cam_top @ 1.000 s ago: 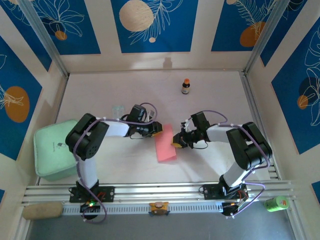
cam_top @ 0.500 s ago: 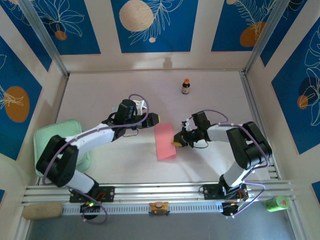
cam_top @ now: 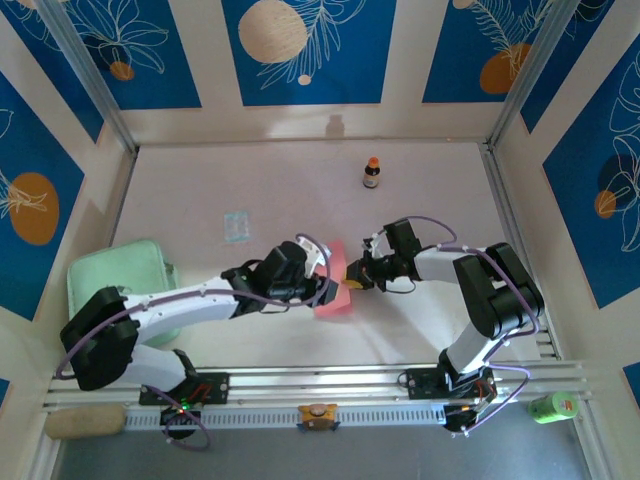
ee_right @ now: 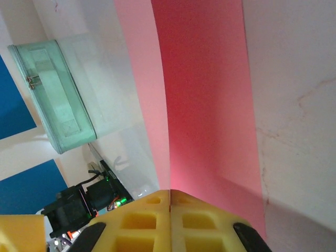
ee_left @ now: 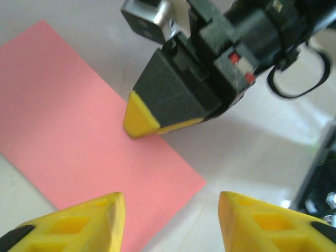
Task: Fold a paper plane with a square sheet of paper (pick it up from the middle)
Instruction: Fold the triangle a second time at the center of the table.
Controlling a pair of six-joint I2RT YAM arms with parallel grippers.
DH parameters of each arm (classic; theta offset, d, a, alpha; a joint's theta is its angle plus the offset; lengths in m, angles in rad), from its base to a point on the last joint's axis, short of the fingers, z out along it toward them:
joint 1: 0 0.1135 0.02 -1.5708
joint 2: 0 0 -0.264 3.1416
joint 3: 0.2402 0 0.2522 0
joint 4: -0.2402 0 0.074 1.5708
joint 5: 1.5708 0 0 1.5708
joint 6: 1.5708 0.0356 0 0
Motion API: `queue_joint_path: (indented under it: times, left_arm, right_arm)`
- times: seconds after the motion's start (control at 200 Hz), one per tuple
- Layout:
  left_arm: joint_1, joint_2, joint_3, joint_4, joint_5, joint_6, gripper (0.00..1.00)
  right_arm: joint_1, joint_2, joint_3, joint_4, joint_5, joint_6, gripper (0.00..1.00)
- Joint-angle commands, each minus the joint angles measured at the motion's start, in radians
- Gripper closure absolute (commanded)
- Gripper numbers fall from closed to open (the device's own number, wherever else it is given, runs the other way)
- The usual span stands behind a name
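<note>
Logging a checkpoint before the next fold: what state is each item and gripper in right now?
square sheet of paper, folded to a rectangle, lying flat
right gripper, shut, tip pressing the paper
left gripper, open, poised over the paper's edge
small bottle, upright, capped
green box, closed
translucent packet, lying flat

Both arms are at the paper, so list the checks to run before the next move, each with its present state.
1. Right claw shut, tip down on the salmon-pink paper: ok.
2. Left claw open, above the paper's edge: ok.
3. The two claws not touching each other: ok.
4. Folded layers lined up: cannot tell.
5. Bottle and packet well away from the paper: ok.
</note>
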Motion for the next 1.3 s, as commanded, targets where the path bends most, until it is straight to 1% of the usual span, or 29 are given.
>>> queue_joint_path:
  times: [0.0, 0.075, 0.17, 0.4, 0.44, 0.57, 0.65, 0.79, 0.905, 1.0, 1.06, 1.205, 1.295]
  left_arm:
    - [-0.095, 0.004, 0.029, -0.108, -0.185, 0.109, 0.47]
    - [-0.148, 0.046, 0.068, -0.16, -0.266, 0.148, 0.46]
    - [-0.206, 0.103, 0.119, -0.191, -0.318, 0.183, 0.44]
    - [-0.291, 0.26, 0.248, -0.273, -0.442, 0.238, 0.38]
    - [-0.299, 0.283, 0.268, -0.287, -0.467, 0.241, 0.37]
    - [-0.312, 0.338, 0.307, -0.296, -0.487, 0.253, 0.36]
    - [-0.313, 0.359, 0.323, -0.315, -0.526, 0.247, 0.36]
    - [-0.313, 0.384, 0.34, -0.339, -0.546, 0.249, 0.37]
    - [-0.313, 0.393, 0.347, -0.339, -0.54, 0.243, 0.41]
    - [-0.313, 0.387, 0.346, -0.323, -0.536, 0.236, 0.48]
    - [-0.314, 0.388, 0.351, -0.323, -0.542, 0.236, 0.51]
    - [-0.313, 0.393, 0.359, -0.336, -0.551, 0.235, 0.65]
    - [-0.313, 0.386, 0.35, -0.33, -0.547, 0.228, 0.77]
  right_arm:
    - [-0.003, 0.017, 0.021, -0.027, -0.028, 0.0, 0.95]
    - [-0.002, 0.018, 0.024, -0.03, -0.026, -0.002, 0.95]
    - [-0.001, 0.02, 0.024, -0.029, -0.027, 0.0, 0.96]
    - [0.0, 0.017, 0.023, -0.033, -0.023, -0.001, 0.95]
    - [-0.001, 0.018, 0.022, -0.035, -0.023, -0.001, 0.95]
    - [-0.002, 0.019, 0.024, -0.039, -0.022, -0.004, 0.96]
    - [-0.002, 0.018, 0.022, -0.039, -0.022, -0.006, 0.95]
    - [-0.003, 0.015, 0.023, -0.04, -0.023, -0.006, 0.96]
    - [-0.004, 0.014, 0.025, -0.041, -0.023, -0.006, 0.95]
    - [-0.003, 0.014, 0.024, -0.04, -0.023, -0.005, 0.95]
    - [-0.003, 0.013, 0.021, -0.04, -0.022, -0.004, 0.95]
    - [-0.004, 0.008, 0.02, -0.043, -0.019, -0.004, 0.95]
    - [-0.004, 0.003, 0.02, -0.046, -0.019, -0.005, 0.94]
